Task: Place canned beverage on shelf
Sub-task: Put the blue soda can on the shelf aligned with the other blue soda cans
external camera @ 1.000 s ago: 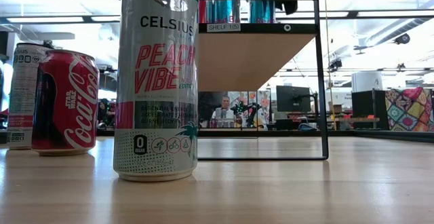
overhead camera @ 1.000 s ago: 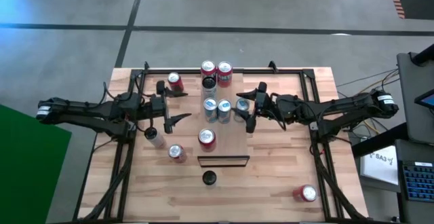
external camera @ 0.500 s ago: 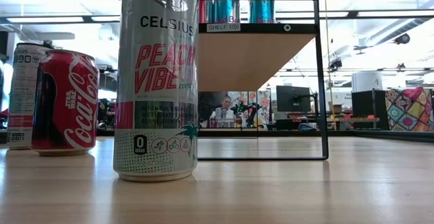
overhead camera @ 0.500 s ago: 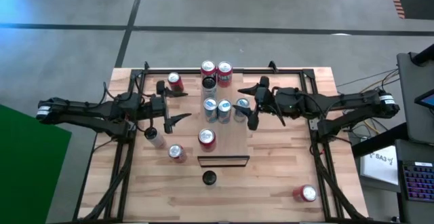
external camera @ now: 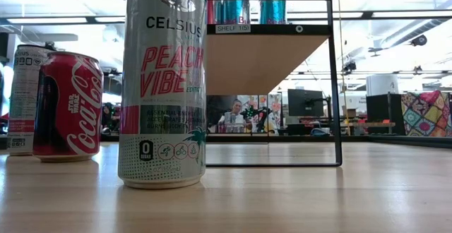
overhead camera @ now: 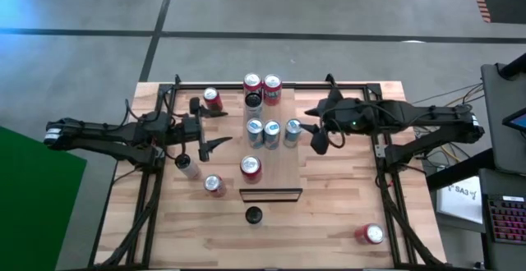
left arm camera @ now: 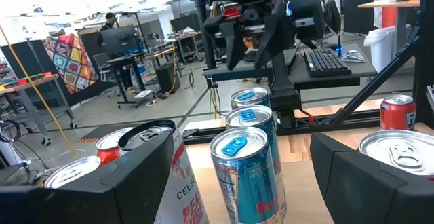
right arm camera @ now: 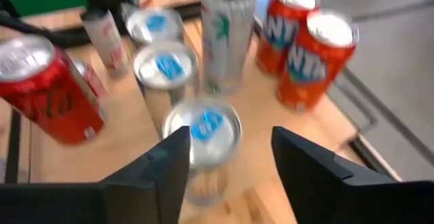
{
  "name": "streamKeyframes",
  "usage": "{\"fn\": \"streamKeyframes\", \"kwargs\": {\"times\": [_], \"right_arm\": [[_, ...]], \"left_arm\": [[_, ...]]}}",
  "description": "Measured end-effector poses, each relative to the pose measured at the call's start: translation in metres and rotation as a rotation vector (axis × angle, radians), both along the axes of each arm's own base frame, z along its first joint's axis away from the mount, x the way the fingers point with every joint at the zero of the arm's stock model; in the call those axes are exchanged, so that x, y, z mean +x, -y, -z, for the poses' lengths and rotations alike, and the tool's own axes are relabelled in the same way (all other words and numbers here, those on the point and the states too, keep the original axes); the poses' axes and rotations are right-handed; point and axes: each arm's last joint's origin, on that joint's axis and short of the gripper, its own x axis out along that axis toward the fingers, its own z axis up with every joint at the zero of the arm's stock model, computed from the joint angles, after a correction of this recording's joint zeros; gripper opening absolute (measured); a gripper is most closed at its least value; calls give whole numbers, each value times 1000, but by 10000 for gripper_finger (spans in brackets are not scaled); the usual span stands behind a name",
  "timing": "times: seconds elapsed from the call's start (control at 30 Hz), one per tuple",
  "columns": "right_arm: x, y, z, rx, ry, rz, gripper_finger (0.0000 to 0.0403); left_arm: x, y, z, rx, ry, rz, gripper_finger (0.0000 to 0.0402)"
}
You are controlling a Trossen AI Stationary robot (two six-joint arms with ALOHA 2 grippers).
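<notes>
Blue-top can (overhead camera: pixel 292 130) upright on shelf (overhead camera: pixel 283 172), right of two alike. Right gripper (overhead camera: pixel 316 133) just beside it, jaws spread, empty. Rigid, smooth, likely slippery; grip mid-body. Left gripper (overhead camera: pixel 207 128) spread, idle.

glossy metal cans (overhead camera: pixel 271 131) on a smooth light-wood shelf (overhead camera: pixel 283 172); planked wooden tabletop (overhead camera: pixel 329 213), matt

In the low view the tall can (external camera: pixel 162 85) nearest the camera reads "CELSIUS" over "PEACH VIBE" — with a "0" in a small badge lower down. The red can (external camera: pixel 68 107) beside it carries the Coca-Cola script and a small "STAR WARS" mark. A white label (external camera: pixel 233 28) on the shelf (external camera: pixel 268 30) edge reads "SHELF" — its number starts with a "1".
</notes>
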Motion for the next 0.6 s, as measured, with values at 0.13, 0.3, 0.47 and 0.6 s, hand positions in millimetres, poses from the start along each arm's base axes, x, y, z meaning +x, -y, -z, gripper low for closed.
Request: {"fn": "streamKeyframes", "kwargs": {"times": [0.13,0.3,0.47,0.6], "right_arm": [[-6,0,5,42,-77,33,156],[-10,0,16,71,-159,62,104],[-10,0,25,74,-193,68,47],[-10,0,32,71,-218,69,13]], "left_arm": [[2,0,1,-1,-5,0,315],[2,0,0,-1,2,0,315],[2,0,0,-1,6,0,315],[2,0,0,-1,6,0,315]]}}
